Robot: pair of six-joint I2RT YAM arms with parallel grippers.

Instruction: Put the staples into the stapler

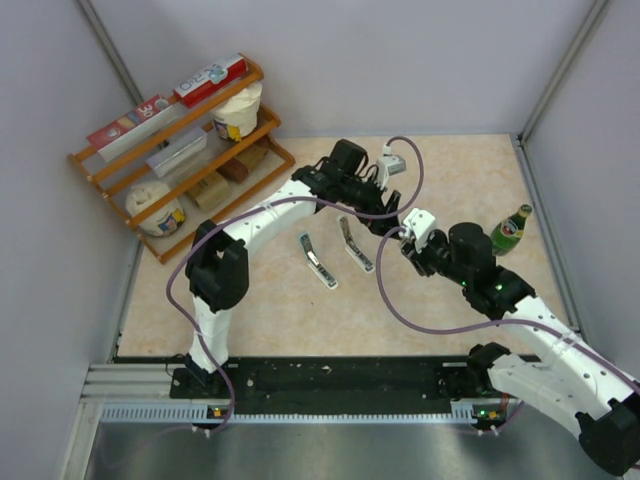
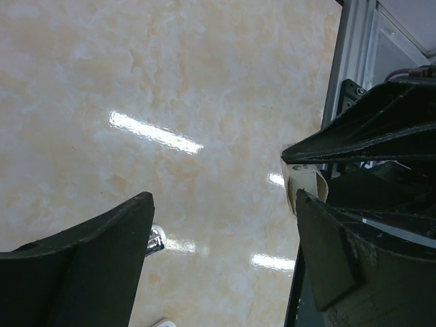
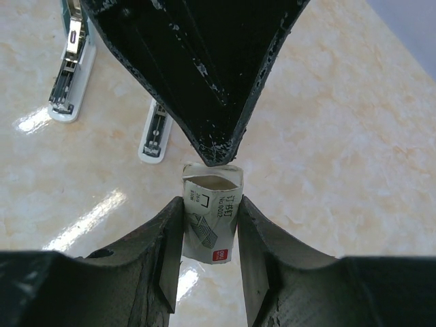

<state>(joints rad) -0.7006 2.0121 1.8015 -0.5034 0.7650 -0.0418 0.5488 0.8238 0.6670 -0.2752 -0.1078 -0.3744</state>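
A small white staples box [image 3: 210,228] with its top flap open is pinched upright in my right gripper [image 3: 210,201], which is shut on its sides. One dark fingertip [image 3: 216,146] of my left gripper hangs right at the box's open mouth. In the left wrist view my left gripper [image 2: 223,197] stands wide open over bare table, and the staples box [image 2: 306,185] shows just beside its right finger [image 2: 347,266]. Two staplers lie opened flat on the table, one [image 1: 318,260] left of the other [image 1: 356,245], both left of the grippers [image 1: 405,228].
A wooden shelf [image 1: 180,150] with boxes and tubs stands at the back left. A green bottle [image 1: 510,230] stands right of my right arm. Grey walls close in the table on three sides. Purple cables loop over both arms.
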